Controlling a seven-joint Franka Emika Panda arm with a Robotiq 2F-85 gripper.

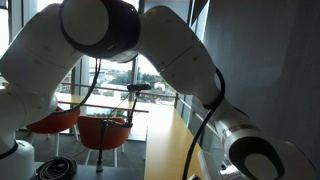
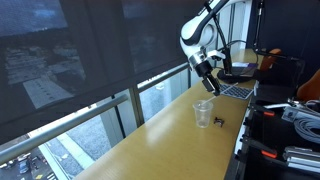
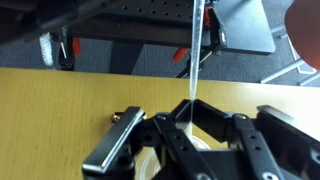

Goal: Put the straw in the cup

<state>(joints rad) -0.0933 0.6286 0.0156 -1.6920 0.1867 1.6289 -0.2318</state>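
My gripper (image 3: 188, 120) is pinched in narrow on the straw (image 3: 192, 50), a thin see-through stick that pokes out from between my fingers in the wrist view. In an exterior view my gripper (image 2: 207, 69) hangs in the air over the long wooden table (image 2: 165, 138). The clear cup (image 2: 203, 113) stands on the table lower down in that picture. So the straw is up in my grip and not in the cup yet. I cannot tell if I am right over the cup or a bit behind it, and that is my first worry. If I come down off to one side, the straw could hit the rim or slide down the outside. The cup looks light and empty, so a poke on its rim could knock it over, and it stands close to the table's edge. The straw is thin and smooth, so it may tilt or slip in my grip and then point the wrong way. If I let go too high, it may bounce out, and a long straw leaning on the rim might tip the cup. A small dark thing (image 2: 219, 122) lies just beside the cup, and I could bump it on my way down. The straw is also very hard to see, so I may aim it badly. I looked for words, names or stickers on the cup, the table and my gripper, and I cannot read any.
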